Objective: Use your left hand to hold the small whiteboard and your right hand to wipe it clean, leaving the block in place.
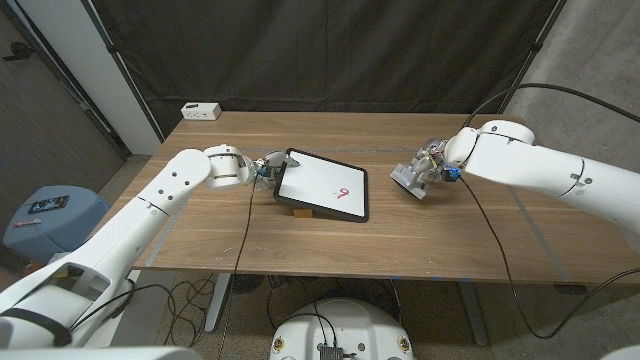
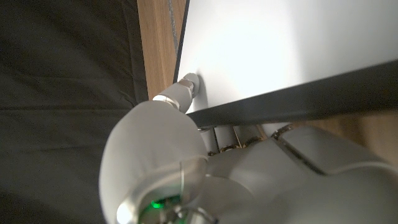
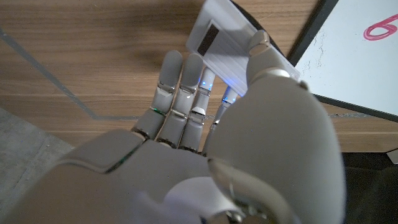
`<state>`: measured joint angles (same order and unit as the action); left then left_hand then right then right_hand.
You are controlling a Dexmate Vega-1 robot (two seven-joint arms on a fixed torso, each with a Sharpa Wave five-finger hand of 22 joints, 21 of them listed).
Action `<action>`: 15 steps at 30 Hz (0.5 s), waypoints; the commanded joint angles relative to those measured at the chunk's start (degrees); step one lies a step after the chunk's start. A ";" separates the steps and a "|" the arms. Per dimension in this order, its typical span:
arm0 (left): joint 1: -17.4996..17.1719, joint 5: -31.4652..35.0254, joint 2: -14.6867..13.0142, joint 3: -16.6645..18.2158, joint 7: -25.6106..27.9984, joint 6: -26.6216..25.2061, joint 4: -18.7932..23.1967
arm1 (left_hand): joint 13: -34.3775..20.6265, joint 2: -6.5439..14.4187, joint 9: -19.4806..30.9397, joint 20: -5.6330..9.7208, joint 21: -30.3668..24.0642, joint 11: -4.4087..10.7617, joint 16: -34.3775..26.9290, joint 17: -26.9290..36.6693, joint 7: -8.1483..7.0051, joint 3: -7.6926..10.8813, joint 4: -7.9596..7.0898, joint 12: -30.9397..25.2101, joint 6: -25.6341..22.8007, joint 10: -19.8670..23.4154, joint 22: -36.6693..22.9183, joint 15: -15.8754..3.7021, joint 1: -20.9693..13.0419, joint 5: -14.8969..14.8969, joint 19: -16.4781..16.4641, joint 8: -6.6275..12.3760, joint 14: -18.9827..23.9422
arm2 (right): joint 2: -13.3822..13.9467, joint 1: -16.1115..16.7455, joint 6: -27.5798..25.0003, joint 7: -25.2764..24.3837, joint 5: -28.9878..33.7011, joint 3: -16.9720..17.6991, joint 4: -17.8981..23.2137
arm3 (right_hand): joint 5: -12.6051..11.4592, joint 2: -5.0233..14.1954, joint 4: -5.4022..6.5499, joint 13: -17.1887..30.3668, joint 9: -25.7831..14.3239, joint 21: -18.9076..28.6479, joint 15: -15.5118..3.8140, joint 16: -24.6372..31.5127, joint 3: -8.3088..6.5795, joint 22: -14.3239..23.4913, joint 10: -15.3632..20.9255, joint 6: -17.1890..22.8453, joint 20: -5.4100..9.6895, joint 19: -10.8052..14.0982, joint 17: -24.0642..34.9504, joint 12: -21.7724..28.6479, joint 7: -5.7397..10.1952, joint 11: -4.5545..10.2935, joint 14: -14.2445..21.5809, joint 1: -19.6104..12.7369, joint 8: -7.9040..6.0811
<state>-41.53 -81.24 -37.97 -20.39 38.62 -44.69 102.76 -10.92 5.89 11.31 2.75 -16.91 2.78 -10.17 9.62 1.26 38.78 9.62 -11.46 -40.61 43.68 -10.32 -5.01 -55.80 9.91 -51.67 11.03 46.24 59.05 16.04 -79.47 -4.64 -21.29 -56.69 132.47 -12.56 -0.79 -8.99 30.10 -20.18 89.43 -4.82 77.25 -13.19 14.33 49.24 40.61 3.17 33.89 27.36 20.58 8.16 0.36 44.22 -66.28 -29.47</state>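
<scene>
Your left hand (image 1: 262,170) holds the left edge of the small whiteboard (image 1: 322,184), one fingertip (image 2: 188,83) pressing on its white face. On the wooden table (image 1: 200,235), the whiteboard sits tilted, propped on a block (image 1: 300,210) under its near edge, with a red mark (image 1: 344,193) on it. Your right hand (image 1: 420,175) is closed around a white eraser (image 3: 217,37), to the right of the whiteboard and apart from it.

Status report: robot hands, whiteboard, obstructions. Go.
Left robot hand gripping whiteboard edge. Right robot hand holding eraser, off the board. Red mark unwiped. Block under board; path clear.
</scene>
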 commanded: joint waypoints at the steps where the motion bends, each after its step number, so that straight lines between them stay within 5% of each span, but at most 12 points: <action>1: -1.16 -0.50 -0.09 -0.29 1.95 1.25 2.06 | -0.20 0.07 0.16 -0.12 0.05 0.14 0.01 -0.01 -0.15 0.02 -0.06 0.02 -0.23 0.21 -0.22 -0.14 0.03 0.37 0.06 -0.05 0.04 | 1.36 -8.89 -0.51 -20.99 -25.48 -6.84 -1.13 | -0.52 2.20 0.13 0.52 -0.03 0.47 -7.34 0.64 -0.07 0.35 1.14 3.18 0.58 0.60 0.09 0.82 -2.86 -0.42 0.96 -1.63 -0.30; 8: -2.34 -1.04 -0.33 -0.21 3.36 2.21 3.98 | -0.20 0.05 0.16 -0.10 0.10 0.02 0.05 -0.01 -0.13 0.00 -0.02 0.05 -0.16 0.14 -0.22 -0.12 -0.01 0.37 0.14 -0.08 -0.11 | 0.28 -12.26 -0.51 -27.93 -33.25 -9.68 -2.23 | -0.69 2.28 0.10 0.68 0.10 0.64 -7.35 0.96 -0.05 0.53 1.31 3.51 0.66 0.90 0.02 1.02 -3.21 -0.46 1.25 -1.69 -0.30; 15: -3.44 -1.69 -0.75 -0.10 5.26 3.17 6.00 | -0.20 0.08 0.16 -0.05 0.12 0.19 0.05 0.00 -0.27 0.01 -0.02 0.15 -0.16 -0.10 -0.21 -0.23 -0.06 0.38 0.17 -0.07 -0.14 | -0.29 -13.48 -0.51 -29.86 -35.68 -10.67 -2.63 | -0.90 2.39 0.12 0.71 0.25 0.82 -7.34 1.17 0.00 0.79 1.62 3.74 0.69 1.31 -0.25 1.22 -3.45 -0.56 1.56 -1.68 -0.22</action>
<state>-43.53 -82.08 -38.22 -20.58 41.59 -42.76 106.16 -10.92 5.89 11.31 2.75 -16.91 2.78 -10.17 9.62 1.26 38.78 9.62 -11.46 -40.61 43.68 -10.32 -5.01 -55.80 9.91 -51.67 11.03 46.24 59.45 6.16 -79.89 -27.51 -48.18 -64.50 130.73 -13.03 -0.78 -9.06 30.10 -19.76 89.86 -5.11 77.98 -13.10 14.99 49.50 40.51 3.27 34.61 27.08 21.34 8.05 0.00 45.15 -66.27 -29.48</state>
